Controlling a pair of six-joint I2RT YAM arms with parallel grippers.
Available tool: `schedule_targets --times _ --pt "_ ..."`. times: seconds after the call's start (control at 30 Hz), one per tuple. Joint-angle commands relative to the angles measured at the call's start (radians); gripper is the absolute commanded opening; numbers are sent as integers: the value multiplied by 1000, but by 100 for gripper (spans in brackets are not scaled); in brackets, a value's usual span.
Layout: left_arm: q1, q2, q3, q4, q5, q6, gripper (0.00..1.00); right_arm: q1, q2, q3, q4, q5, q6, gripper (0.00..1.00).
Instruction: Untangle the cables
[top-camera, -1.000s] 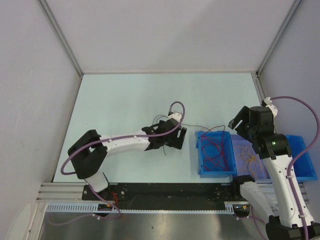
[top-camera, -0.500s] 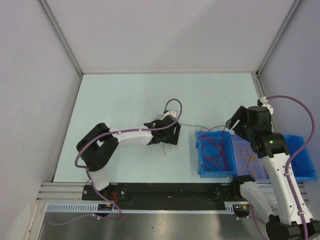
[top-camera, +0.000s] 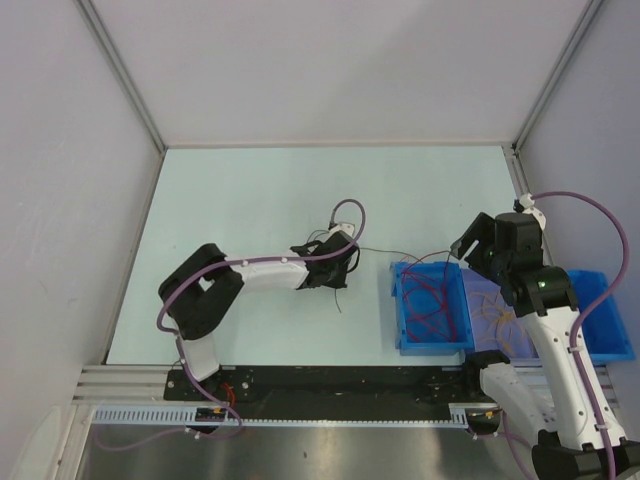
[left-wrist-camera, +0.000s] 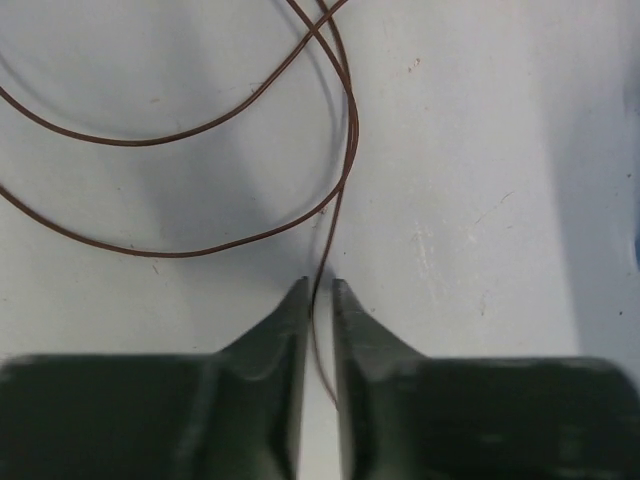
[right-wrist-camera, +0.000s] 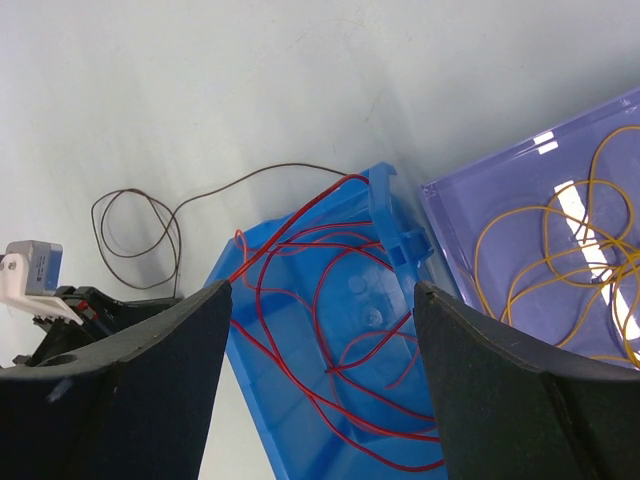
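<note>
**Pinching a brown cable at mid-counter, the other strands lying in trays**

The brown cable (left-wrist-camera: 352, 120) lies on the pale counter (top-camera: 260, 200) in two loose, crossing loops. From them a single strand runs down into the thin slit between the left jaws, which are closed on it. A short tail of the cable pokes out past them toward 6 o'clock in the overhead view. From the jaws the same cable (top-camera: 385, 250) trails off toward 3 o'clock, and its far end (right-wrist-camera: 270, 168) reaches the top corner of the blue bin (top-camera: 400, 310).

Inside that bin sits a loose bunch of red cables (right-wrist-camera: 340, 300), with one strand draped over the rim at about 10 o'clock. Touching the bin at its 3 o'clock side is a clear purple tray (right-wrist-camera: 470, 200) holding tangled yellow cables (right-wrist-camera: 560, 240).

The left arm (top-camera: 265, 272) stretches low across the counter from 7 o'clock toward the centre.

The right arm (top-camera: 540, 290) stands at the 4 o'clock corner. Its jaws are spread wide with nothing between them, hanging above the blue bin and the edge of the purple tray.
</note>
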Motion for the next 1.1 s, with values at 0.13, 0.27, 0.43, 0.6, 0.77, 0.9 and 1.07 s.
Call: schedule_targets --times 0.13,0.27,0.43,0.6,0.77,0.9,1.07 --pt "9 18 68 -11 18 3 0 6 -16 -3 15 -13 -12 78" --pt "10 -50 94 -17 55 32 0 7 -25 -3 15 -28 -12 78" --pt "13 -174 195 -112 62 77 1 9 -47 -3 10 -48 -8 78" --pt "15 -266 321 -215 71 120 0 12 -63 -3 9 -69 -4 78" --pt "21 -361 496 -260 74 150 0 18 -89 -3 7 -96 5 78" --pt "21 -425 657 -258 96 195 0 26 -109 -3 7 -120 10 78" --pt "21 -536 737 -140 225 216 0 30 -134 -1 5 -143 7 78"
